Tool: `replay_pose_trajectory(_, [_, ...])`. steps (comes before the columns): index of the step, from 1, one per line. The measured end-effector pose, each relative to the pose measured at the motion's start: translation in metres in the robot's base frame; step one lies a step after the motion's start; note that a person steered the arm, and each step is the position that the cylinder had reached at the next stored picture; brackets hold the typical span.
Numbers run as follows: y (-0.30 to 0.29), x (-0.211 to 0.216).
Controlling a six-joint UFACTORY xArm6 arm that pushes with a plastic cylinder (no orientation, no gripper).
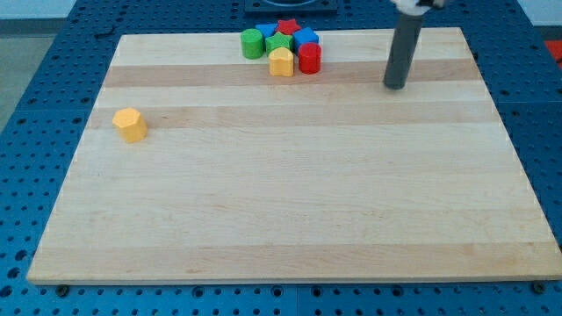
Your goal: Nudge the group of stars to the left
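Observation:
A tight cluster of blocks sits at the view's top centre of the wooden board [290, 202]. It holds a green cylinder [253, 43], a green star [278, 43], a red star [287, 27], a blue block [267, 31], another blue block [306, 38], a red block [309, 58] and a yellow block [281, 61]. My tip [395, 86] rests on the board to the right of the cluster, about a hundred pixels from the red block, touching nothing.
A lone yellow hexagonal block [130, 125] lies near the board's left edge. The board rests on a blue perforated table [35, 53].

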State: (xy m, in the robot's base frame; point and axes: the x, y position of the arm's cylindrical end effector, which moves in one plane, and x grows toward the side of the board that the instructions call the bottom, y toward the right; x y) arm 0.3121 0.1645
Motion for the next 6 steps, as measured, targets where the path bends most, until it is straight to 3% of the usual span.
replay_pose_trajectory(3, [-0.007, -0.102])
replay_pose_trajectory(6, [-0.109, -0.08])
